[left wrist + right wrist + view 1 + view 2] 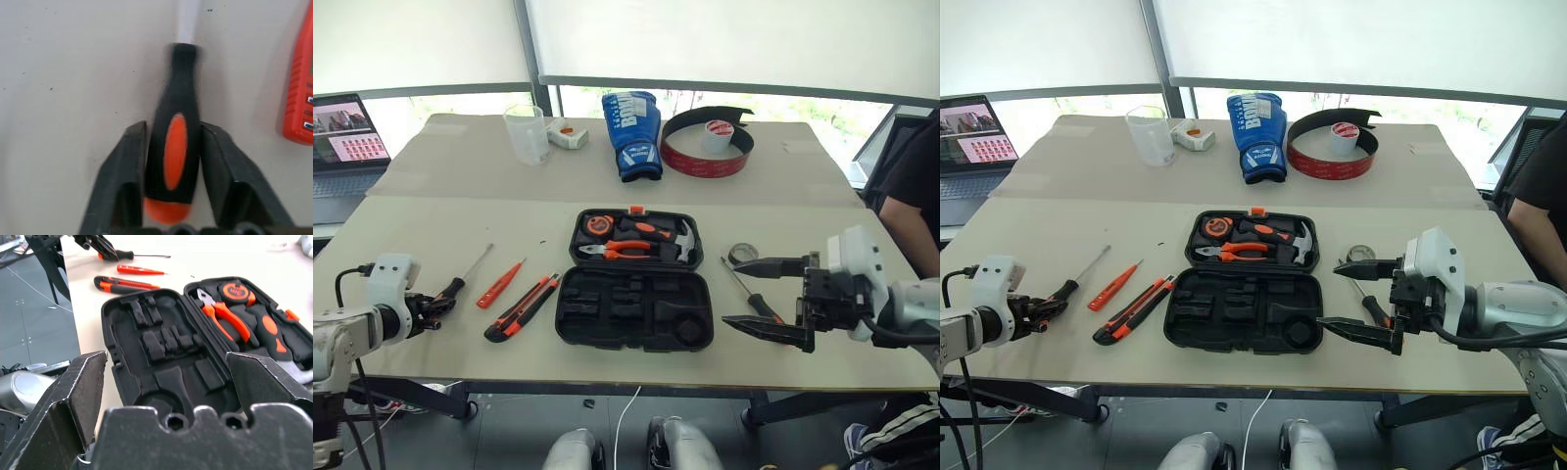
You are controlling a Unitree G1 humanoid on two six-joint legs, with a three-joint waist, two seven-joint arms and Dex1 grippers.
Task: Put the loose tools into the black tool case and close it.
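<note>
Two black-and-orange screwdrivers: one (460,282) at the table's (431,333) left edge, shaft angled away toward the case, handle clamped between the left gripper's (433,305) fingers (122,176); the other (752,294) right of the case, lying beneath the right gripper (762,297), whose jaws are spread wide and grip nothing. One thin orange screwdriver (499,285) and one utility knife (521,307) lie side by side, near parallel on the same diagonal, between the held screwdriver and the case. One small tape roll (742,255) right of the case. One black tool case (636,307) lies open mid-table, long axis across it, hinged half away holding pliers, hammer and tape measure. Behind: blue glove (631,132), large tape ring (708,143), clear cup (526,133)
</note>
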